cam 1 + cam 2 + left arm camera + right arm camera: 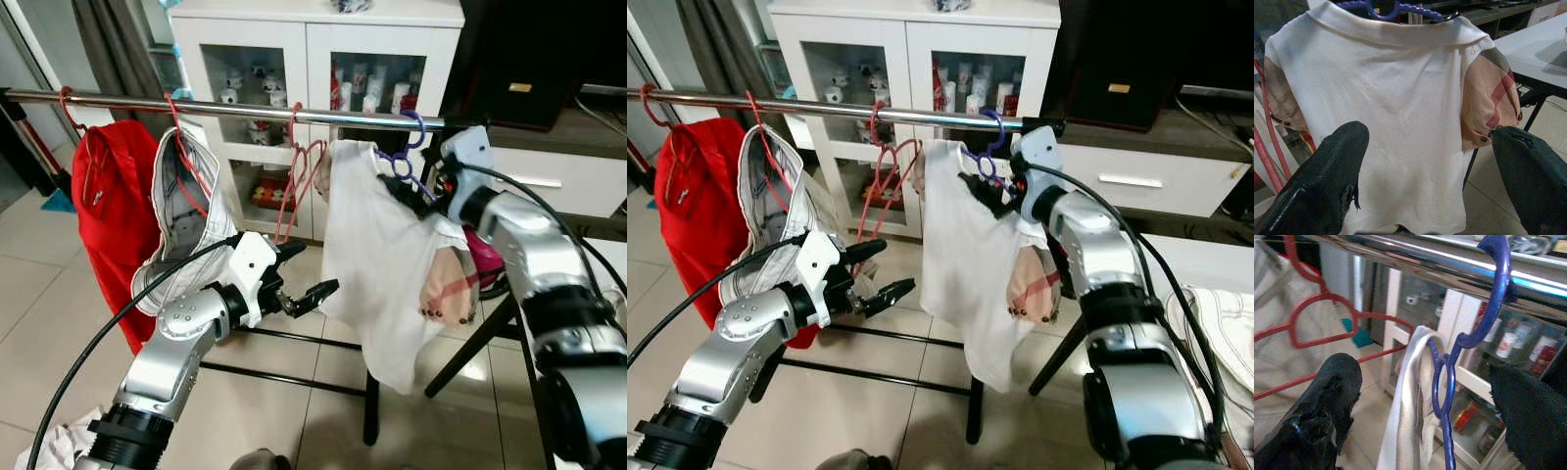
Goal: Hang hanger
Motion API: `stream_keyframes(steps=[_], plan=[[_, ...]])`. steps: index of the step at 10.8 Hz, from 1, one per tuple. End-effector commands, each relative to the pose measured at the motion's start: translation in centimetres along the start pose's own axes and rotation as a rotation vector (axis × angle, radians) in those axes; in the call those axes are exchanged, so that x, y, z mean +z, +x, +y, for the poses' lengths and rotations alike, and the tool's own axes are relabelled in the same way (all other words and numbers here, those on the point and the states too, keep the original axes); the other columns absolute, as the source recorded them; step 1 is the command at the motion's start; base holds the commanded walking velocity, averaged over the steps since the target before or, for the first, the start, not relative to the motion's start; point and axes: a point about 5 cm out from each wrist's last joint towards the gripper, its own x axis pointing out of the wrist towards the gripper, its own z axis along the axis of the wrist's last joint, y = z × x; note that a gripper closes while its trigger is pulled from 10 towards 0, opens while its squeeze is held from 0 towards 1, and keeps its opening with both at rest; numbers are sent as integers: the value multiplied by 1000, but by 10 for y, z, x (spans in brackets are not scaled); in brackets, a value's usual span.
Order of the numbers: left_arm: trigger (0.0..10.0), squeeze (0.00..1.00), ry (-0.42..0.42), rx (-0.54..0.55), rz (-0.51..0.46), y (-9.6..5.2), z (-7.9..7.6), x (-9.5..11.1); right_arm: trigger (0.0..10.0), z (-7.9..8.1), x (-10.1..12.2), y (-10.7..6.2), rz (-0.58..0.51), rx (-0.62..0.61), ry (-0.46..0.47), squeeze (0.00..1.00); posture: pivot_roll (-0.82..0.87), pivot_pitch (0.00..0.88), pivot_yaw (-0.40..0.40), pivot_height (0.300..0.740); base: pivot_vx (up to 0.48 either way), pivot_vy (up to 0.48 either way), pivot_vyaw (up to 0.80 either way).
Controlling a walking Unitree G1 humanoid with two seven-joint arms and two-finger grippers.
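Rail (245, 110) holds the purple hanger (404, 157) with the white shirt (377, 264). Right hand (1425, 396) is wide open by its hook; left hand (299, 277) is wide open beside the shirt.

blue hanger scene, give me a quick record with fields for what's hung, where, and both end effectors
rail: metal rail running across in front of a white cabinet
blue hanger: blue hanger hooked over the rail, carrying the white shirt
other items on rail: red garment, grey-white garment, empty red hanger
right end effector: right end effector open, up at the blue hanger's neck just below the rail
left end effector: left end effector open, low, facing the shirt
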Motion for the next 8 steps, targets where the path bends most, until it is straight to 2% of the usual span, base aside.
stream_keyframes(steps=[1,3,5,7,8], plan=[[10000,0,15,14,10,-3,3,0,10000,-8,3,2,14,-87,7,0,-78,0,63,740,0,0,0],[10000,0,16,11,11,-2,3,0,10000,-10,2,6,40,-142,-2,0,-79,0,64,740,0,0,0],[10000,0,16,7,10,-1,3,0,10000,-9,-4,9,82,-139,38,0,-84,0,68,740,0,0,0],[10000,0,16,6,9,-1,2,0,10000,9,-9,12,114,48,84,0,-82,0,65,740,0,0,0],[10000,0,17,7,10,-1,3,0,10000,17,-11,11,133,129,79,0,-81,0,64,740,0,0,0]])
